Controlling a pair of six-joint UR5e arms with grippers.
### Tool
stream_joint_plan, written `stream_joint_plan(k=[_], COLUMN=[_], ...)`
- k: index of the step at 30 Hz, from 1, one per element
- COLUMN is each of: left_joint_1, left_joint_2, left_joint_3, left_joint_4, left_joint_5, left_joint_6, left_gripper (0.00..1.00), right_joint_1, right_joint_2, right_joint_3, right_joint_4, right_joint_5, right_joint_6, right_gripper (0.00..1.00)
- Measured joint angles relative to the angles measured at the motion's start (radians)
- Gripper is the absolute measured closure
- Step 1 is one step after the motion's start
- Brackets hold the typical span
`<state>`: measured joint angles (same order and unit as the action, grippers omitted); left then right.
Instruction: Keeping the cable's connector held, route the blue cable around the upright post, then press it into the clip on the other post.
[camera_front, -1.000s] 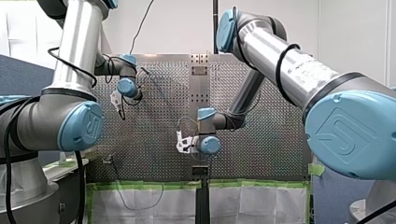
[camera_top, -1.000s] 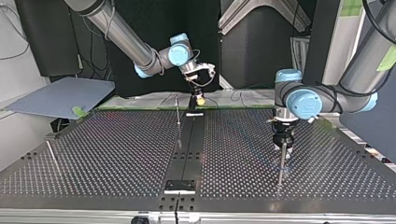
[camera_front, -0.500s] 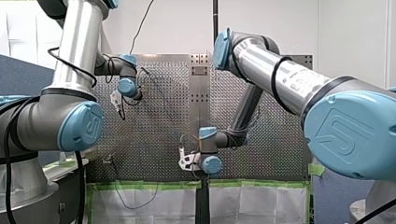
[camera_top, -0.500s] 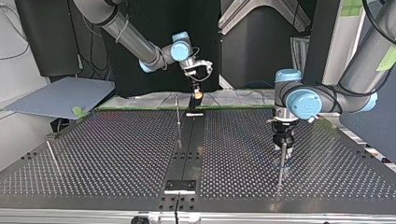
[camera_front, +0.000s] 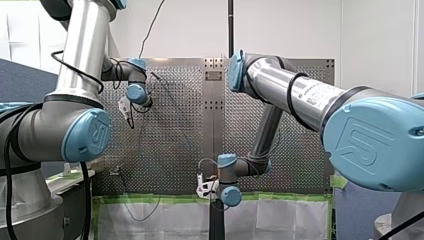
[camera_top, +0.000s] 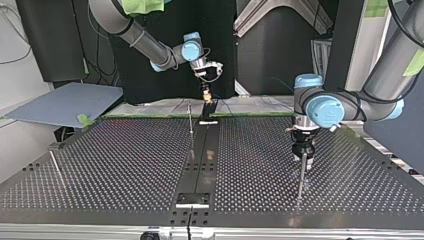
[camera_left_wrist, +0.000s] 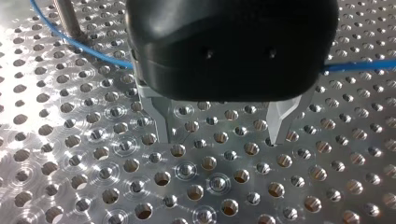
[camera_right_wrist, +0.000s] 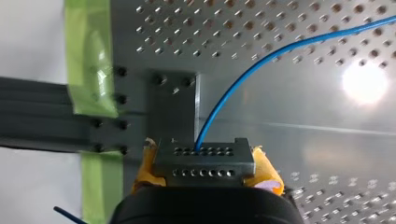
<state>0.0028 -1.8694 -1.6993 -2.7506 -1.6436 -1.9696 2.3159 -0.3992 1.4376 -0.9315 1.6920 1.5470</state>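
The connector (camera_right_wrist: 204, 161) is a little grey block with two rows of holes, pinched between the yellow pads (camera_right_wrist: 268, 170) of my right hand (camera_right_wrist: 204, 169), over by the far edge of the counter (camera_right_wrist: 303, 140) in the top view. The blue cable (camera_right_wrist: 261, 60) comes out of the row further from my hand and arcs off over the perforated plate. Further along it curves round the foot of the upright post (camera_left_wrist: 65, 16), a thin metal rod. The clip is too small to make out.

Cable (camera_right_wrist: 203, 128) runs from connector (camera_right_wrist: 204, 163), passing beside post (camera_left_wrist: 65, 16).
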Motion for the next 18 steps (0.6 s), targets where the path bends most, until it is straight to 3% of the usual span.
stream_joint_plan(k=[13,18], left_joint_1=[0.000,0.000], left_joint_2=[0.000,0.000], left_joint_3=[0.000,0.000], left_joint_4=[0.000,0.000], left_joint_5=[0.000,0.000], left_joint_6=[0.000,0.000], left_gripper=[0.00,0.00], right_joint_1=[-0.041,-0.056], right_joint_2=[0.110,0.151], right_joint_3=[0.007,0.007], right_joint_4=[-0.072,-0.096], right_joint_5=[0.012,0.012], right_joint_6=[0.020,0.035], right_gripper=[1.00,1.00])
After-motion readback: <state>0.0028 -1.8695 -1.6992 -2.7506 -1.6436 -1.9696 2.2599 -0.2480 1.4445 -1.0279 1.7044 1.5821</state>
